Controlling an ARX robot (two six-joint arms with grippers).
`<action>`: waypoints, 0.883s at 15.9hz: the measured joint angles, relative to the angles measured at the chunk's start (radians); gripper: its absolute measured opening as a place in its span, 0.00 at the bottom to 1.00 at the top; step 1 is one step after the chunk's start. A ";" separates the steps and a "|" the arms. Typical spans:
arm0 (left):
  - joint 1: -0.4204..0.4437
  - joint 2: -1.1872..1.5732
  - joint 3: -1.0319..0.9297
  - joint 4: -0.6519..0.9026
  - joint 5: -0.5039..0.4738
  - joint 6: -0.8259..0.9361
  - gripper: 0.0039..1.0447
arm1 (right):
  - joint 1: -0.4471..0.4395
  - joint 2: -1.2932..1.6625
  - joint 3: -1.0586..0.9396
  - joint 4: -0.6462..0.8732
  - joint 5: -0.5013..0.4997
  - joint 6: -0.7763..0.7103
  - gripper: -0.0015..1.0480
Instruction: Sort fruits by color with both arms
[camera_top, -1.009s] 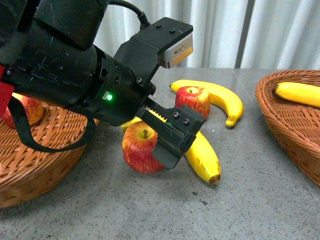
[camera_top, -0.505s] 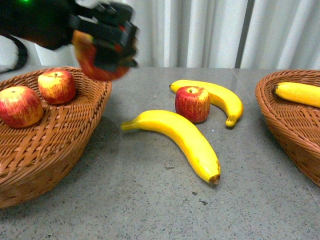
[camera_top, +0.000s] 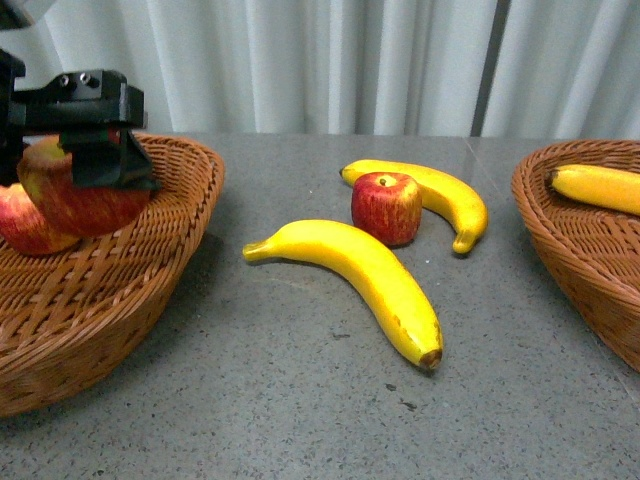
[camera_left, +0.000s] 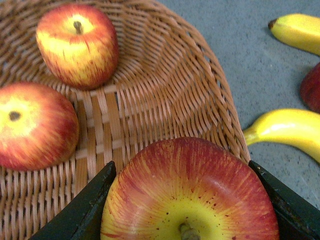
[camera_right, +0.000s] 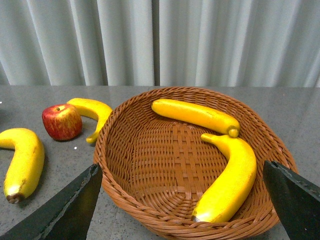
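My left gripper is shut on a red apple and holds it over the left wicker basket; the left wrist view shows this apple between both dark fingers. Two more apples lie in that basket. On the table lie a red apple, a large banana and a second banana behind the apple. My right gripper is open and empty above the right basket, which holds two bananas.
The right basket stands at the table's right edge in the front view, with one banana showing. Grey curtains hang behind the grey table. Open table surface lies between the two baskets.
My left gripper lifted the red apple from beside the large banana and carried it left, to over the left basket. The other fruits have not moved.
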 joint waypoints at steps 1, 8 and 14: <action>0.000 -0.005 -0.021 -0.002 0.000 -0.018 0.66 | 0.000 0.000 0.000 0.000 0.000 0.000 0.94; 0.009 0.008 -0.073 0.003 0.014 -0.060 0.96 | 0.000 0.000 0.000 0.000 0.000 0.000 0.94; -0.081 0.073 0.235 0.006 0.058 0.141 0.94 | 0.000 0.000 0.000 0.000 0.000 0.000 0.94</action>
